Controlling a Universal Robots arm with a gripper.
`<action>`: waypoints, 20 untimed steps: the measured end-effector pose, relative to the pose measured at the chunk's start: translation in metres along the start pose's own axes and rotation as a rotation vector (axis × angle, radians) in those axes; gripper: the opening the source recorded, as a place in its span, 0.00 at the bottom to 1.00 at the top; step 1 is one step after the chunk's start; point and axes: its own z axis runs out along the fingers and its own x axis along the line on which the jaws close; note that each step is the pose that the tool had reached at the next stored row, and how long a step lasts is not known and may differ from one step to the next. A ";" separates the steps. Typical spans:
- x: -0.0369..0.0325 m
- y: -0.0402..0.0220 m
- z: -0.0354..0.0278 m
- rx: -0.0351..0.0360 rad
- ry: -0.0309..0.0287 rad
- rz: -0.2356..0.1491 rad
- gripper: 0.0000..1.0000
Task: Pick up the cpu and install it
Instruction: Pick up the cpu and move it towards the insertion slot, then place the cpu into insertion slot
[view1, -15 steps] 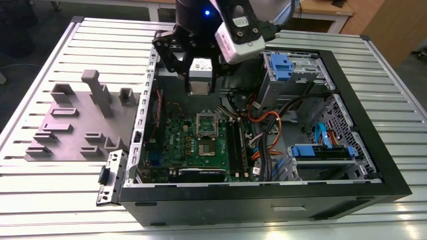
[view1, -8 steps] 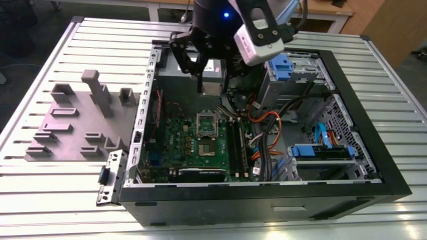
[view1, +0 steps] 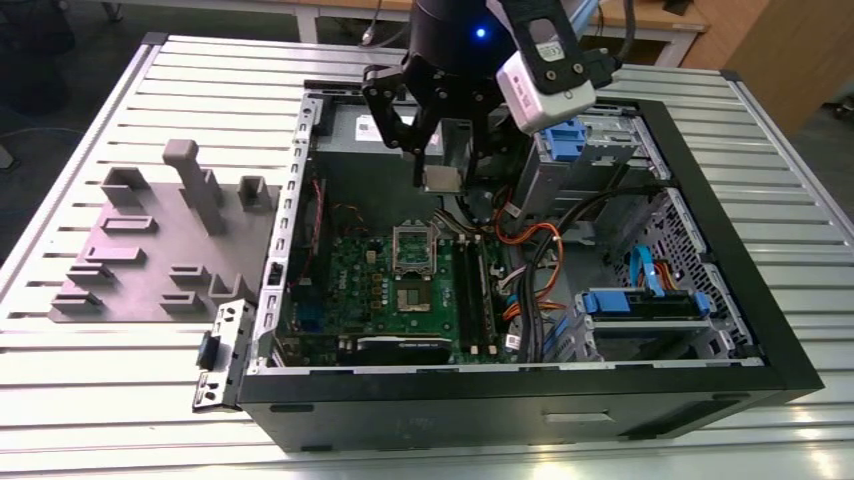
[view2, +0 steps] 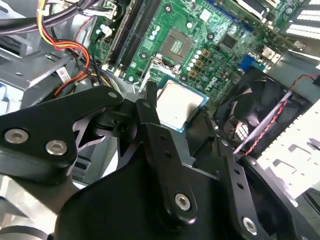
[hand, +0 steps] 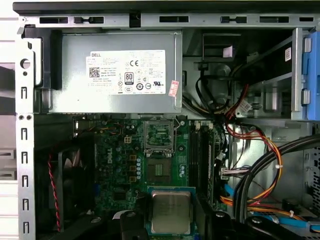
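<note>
Progress first: in the exterior view you had the cpu (view1: 443, 180) off the board and clamped between the two fingers of the gripper (view1: 445, 184), so the pick-up part looked done to me. The chip hung above the open computer case (view1: 534, 420), at about twelve o'clock from the bare socket (view1: 416, 297), and the raised socket frame (view1: 411, 243) stood between them. Nothing sat in the socket, so the installing was not yet done. Your arm stood over the twelve o'clock end of the case, with the wrist nearly vertical and the fingers pointing down.

In the second wrist view the black fingers (view2: 152, 120) pressed on opposite edges of the cpu (view2: 176, 103), which floated apart from the green motherboard (view2: 235, 30). The socket (view2: 176, 45) lay beyond it, uncovered.

In the first wrist view the cpu (hand: 171, 211) was level, its metal top toward the camera. It was near the socket (hand: 161, 170) but, as I judge, not over it.
</note>
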 end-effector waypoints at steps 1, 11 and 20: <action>-0.0003 0.0000 0.0000 0.0001 0.0000 0.000 0.47; -0.0014 0.0001 0.0018 0.0000 0.0000 0.000 0.47; -0.0015 0.0001 0.0053 0.0000 0.0000 0.000 0.47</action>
